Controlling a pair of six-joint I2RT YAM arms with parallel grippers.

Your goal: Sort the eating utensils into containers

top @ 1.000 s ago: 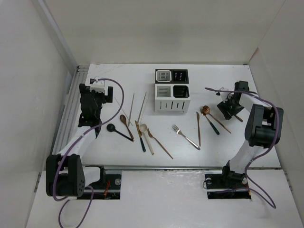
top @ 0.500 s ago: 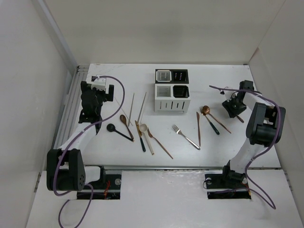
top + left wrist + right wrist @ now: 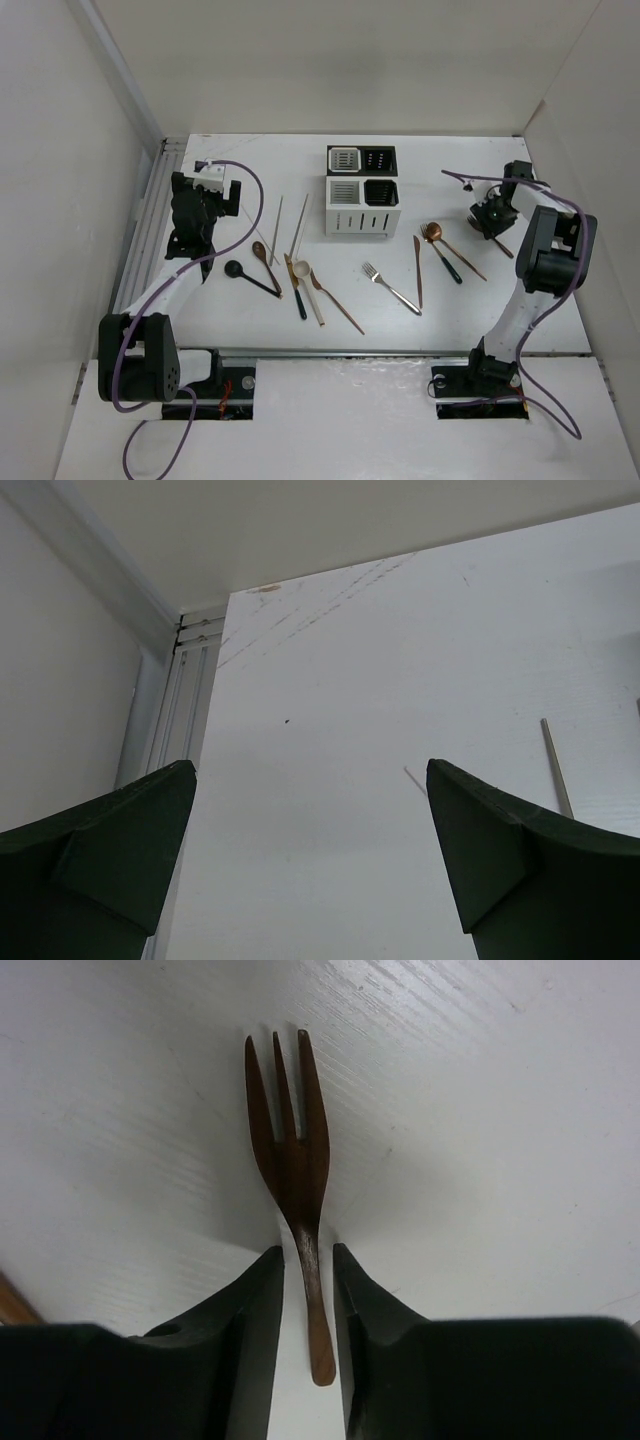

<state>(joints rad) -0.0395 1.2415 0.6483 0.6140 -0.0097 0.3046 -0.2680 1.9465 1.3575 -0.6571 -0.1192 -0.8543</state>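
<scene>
The caddy (image 3: 361,193) stands at the middle back, two white and two black compartments. Cutlery lies loose in front of it: pale chopsticks (image 3: 298,225), a black spoon (image 3: 250,277), a white-bowled spoon (image 3: 300,270), a silver fork (image 3: 390,286), a copper knife (image 3: 419,270) and a copper spoon (image 3: 433,232). My right gripper (image 3: 490,215) sits low at the right. Its jaws stand narrowly apart on either side of the handle of a brown fork (image 3: 290,1150), which lies flat on the table. My left gripper (image 3: 190,215) is wide open and empty over the far left.
A metal rail (image 3: 150,220) runs along the table's left edge, also seen in the left wrist view (image 3: 195,660). White walls enclose the table on three sides. A chopstick tip (image 3: 555,780) shows near my left gripper's right finger.
My right gripper has shifted right and farther back, settling over the brown fork. My left gripper moved slightly farther back, then held still.
</scene>
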